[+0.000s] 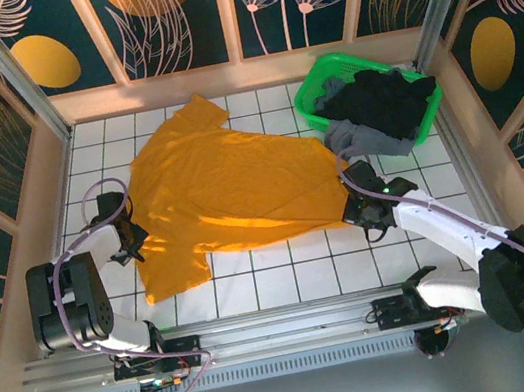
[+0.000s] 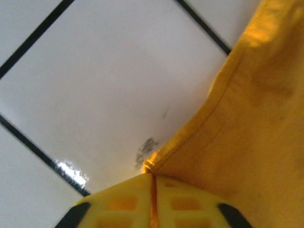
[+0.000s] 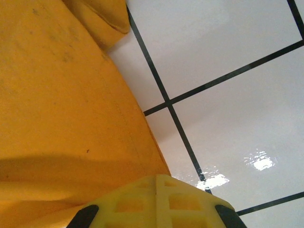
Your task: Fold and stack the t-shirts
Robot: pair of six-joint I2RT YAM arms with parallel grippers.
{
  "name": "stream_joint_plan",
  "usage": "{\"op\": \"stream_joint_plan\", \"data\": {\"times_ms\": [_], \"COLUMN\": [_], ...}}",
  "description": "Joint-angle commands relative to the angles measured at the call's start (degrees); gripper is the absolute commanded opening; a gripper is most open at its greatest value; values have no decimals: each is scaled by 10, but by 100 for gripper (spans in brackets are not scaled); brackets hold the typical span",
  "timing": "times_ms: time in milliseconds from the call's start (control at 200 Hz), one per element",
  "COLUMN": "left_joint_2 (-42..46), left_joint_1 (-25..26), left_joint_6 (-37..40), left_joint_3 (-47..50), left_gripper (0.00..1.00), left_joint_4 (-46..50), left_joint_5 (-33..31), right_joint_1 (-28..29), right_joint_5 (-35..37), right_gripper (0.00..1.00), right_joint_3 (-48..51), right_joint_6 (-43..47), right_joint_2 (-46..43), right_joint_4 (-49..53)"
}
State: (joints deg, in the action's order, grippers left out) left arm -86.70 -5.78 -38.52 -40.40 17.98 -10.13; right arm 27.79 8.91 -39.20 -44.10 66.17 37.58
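Here, the mustard-orange t-shirt [image 1: 230, 186] lies spread and rumpled across the middle of the white tiled desk [image 1: 288, 283], one sleeve pointing toward the far wall. The left jaws sit at its left edge. In the left wrist view the yellow fingers [image 2: 123, 204] are pressed together, with a corner of the shirt's hem [image 2: 266, 142] pinched between them. The right jaws sit at its right edge, and the right wrist view shows them likewise clenched on the cloth [image 3: 57, 95]. In the far right corner the green basket [image 1: 318, 79] holds the black and grey t-shirts [image 1: 388, 103] in a heap, grey cloth spilling over its near rim.
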Motion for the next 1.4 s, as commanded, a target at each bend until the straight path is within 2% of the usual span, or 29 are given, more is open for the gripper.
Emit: {"op": "stream_joint_plan", "data": {"times_ms": [0,165,325,395,475,716,786,861,876,931,971,1036,1111,1146,1201,1226,1276,1366,1391], "left_joint_2": [-2,35,65,69,71,44,36,33,32,33,35,39,48,54,67,72,80,86,85], "left_joint_1": [-2,-3,-6,-16,-28,-32,-32,-32,-32,-32,-32,-32,-32,-32,-32,-32,-32,-30,-29], "left_joint_6": [-2,-12,-29,-31,-26,9,20,31,33,38,41,42,33,24,11,4,-11,-42,-47], "left_joint_3": [-15,-27,-27,-18,-8,-20,-27,-33,-35,-39,-41,-47,-53,-57,-65,-71,-85,-106,-110], "left_gripper": [0,0,0,0,0,0,0,0,0,0,0,0,0,14,48,58,62,61,59], "left_joint_4": [-19,9,40,42,37,35,37,40,41,43,46,53,64,70,75,78,82,70,58], "left_joint_5": [-14,-53,-114,-120,-112,-126,-138,-152,-155,-164,-174,-188,-204,-205,-199,-192,-168,-99,-75], "right_joint_1": [-3,6,27,32,67,148,160,162,162,162,161,155,128,109,78,64,43,39,20], "right_joint_5": [-8,-27,-46,-60,-64,-77,-77,-109,-113,-118,-110,-85,-59,-54,-47,-45,-42,-17,-13], "right_gripper": [0,0,0,0,0,0,0,0,4,31,44,55,57,58,55,52,47,39,37], "right_joint_3": [0,-14,-38,-39,-42,-18,1,23,27,30,19,-14,-56,-74,-104,-117,-153,-224,-247], "right_joint_6": [-19,-5,3,-5,-16,-60,-76,-87,-88,-92,-94,-92,-78,-67,-53,-47,-31,-11,-7], "right_joint_2": [4,12,72,95,109,79,66,56,55,50,46,43,52,61,87,101,137,225,251], "right_joint_4": [21,1,-8,-5,10,87,93,89,88,85,90,103,98,85,58,41,5,-41,-47]}}
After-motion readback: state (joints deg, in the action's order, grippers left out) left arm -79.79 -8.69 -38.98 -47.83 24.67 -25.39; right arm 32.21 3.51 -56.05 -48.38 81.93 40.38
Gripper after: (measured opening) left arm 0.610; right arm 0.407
